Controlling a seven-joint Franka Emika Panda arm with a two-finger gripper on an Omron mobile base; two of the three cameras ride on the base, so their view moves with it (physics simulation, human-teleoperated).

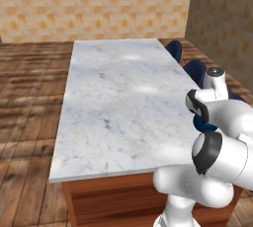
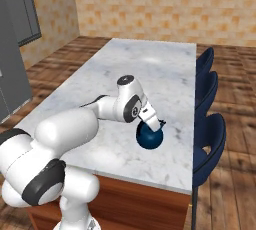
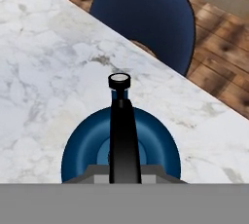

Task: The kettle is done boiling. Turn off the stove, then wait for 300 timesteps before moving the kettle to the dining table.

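The small dark-blue kettle (image 2: 149, 137) is at the dining table (image 2: 150, 64), over the marble near its right edge. My gripper (image 2: 155, 121) is shut on the kettle's thin black arched handle (image 3: 122, 125). In the hand view I look straight down on the round kettle (image 3: 85, 145) with marble all around it. I cannot tell whether its base touches the dining table (image 3: 44, 72). The stove is out of view.
Dark-blue stools (image 2: 209, 139) line the table's right side, one (image 3: 146, 18) just beyond the edge by the kettle. In the left base view the marble top (image 1: 118, 97) runs long and bare to the left, with more stools (image 1: 194, 70) along its right side. Wooden floor surrounds everything.
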